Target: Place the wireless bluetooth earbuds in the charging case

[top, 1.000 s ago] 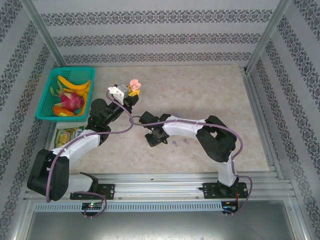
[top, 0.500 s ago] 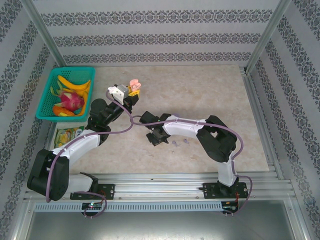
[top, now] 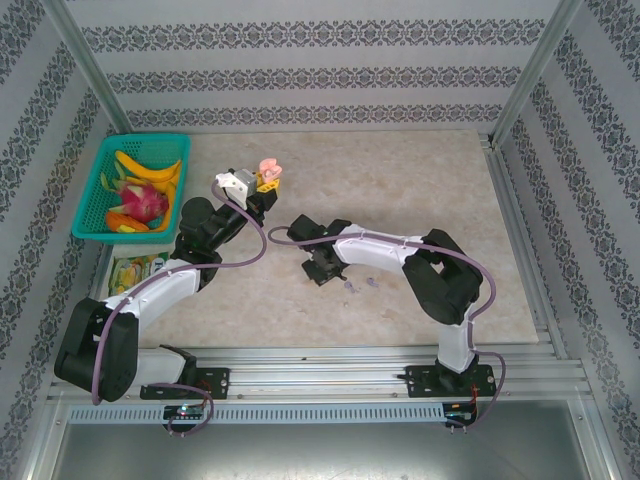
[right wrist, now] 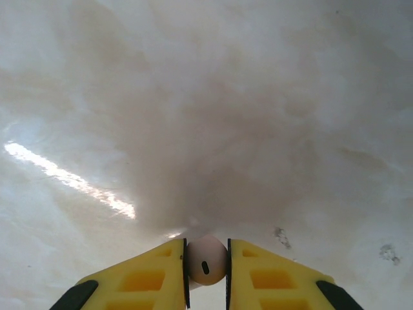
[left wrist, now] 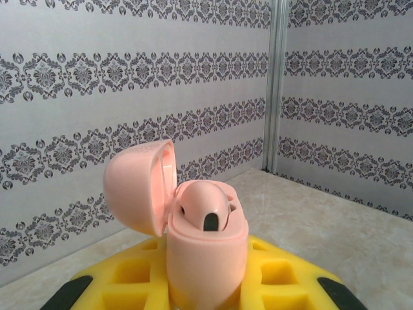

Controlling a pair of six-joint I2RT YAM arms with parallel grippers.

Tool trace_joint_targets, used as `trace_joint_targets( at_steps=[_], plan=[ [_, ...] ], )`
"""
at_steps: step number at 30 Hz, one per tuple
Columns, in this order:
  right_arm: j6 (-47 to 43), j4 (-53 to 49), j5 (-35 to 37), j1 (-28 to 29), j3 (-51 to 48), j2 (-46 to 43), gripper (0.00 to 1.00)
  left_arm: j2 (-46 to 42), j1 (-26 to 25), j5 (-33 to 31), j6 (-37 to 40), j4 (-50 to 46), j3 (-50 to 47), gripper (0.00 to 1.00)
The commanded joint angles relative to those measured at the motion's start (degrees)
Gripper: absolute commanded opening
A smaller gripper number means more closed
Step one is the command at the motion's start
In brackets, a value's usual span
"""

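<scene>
**Right jaws close on an earbud; case waits open at the left**

At the far left edge a green plastic basket (top: 100, 180) of fruit sits clear of the work. Just right of it, the left gripper (top: 262, 182) is clamped on the pale pink plastic charging case (left wrist: 208, 255) and holds it upright above the table, lid swung back. One rounded pink piece with a dark slot seems already seated inside, though I cannot be sure.

Right of centre, the right gripper (right wrist: 206, 259) has narrowed over the last second, and its yellow pads now pinch a pale, bean-sized plastic earbud (right wrist: 206, 257) from both sides. That wrist has also drifted slightly right and far. So the pick looks done, but letting go and gripping again is likely next.

Two small purple specks (top: 350, 287) lie on the marble-patterned tabletop (top: 440, 180) just right of that gripper (probably just surface marks). The table's right half and far side are open. The tight spot is the gap between the two wrists, where cables loop.
</scene>
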Motion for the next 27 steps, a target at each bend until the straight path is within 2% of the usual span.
trace_joint_targets(
  at_steps=[1, 11, 13, 16, 18, 21, 27],
  plan=[
    [-0.65, -2.26, 0.8, -0.72, 0.92, 0.54, 0.21, -0.9, 0.43, 0.39, -1.07, 1.21, -0.04, 0.0],
    [-6.68, -5.52, -2.02, 0.77, 5.76, 4.54, 0.23, -0.9, 0.47, 0.47, -1.68, 1.36, 0.19, 0.0],
    [-6.85, -6.46, -1.58, 0.78, 7.07, 5.29, 0.27, -0.91, 0.5, 0.47, -1.75, 1.37, 0.16, 0.0],
    [-5.6, -6.92, -1.38, 0.77, 7.95, 5.16, 0.39, -0.94, 0.5, 0.47, -1.94, 1.42, 0.18, 0.0],
    [-3.78, -6.62, -1.56, 0.77, 7.91, 3.98, 0.47, -0.94, 0.46, 0.38, -2.01, 1.48, 0.22, 0.0],
    [1.09, -5.65, -2.97, 0.47, 7.45, 1.33, 0.49, -0.93, 0.5, 0.21, -2.11, 1.49, 0.4, 0.0],
    [19.73, -0.36, -6.06, -0.87, 3.33, -4.75, 0.52, -1.03, 0.45, -0.43, -1.64, 1.22, 0.68, 0.0]
  ],
)
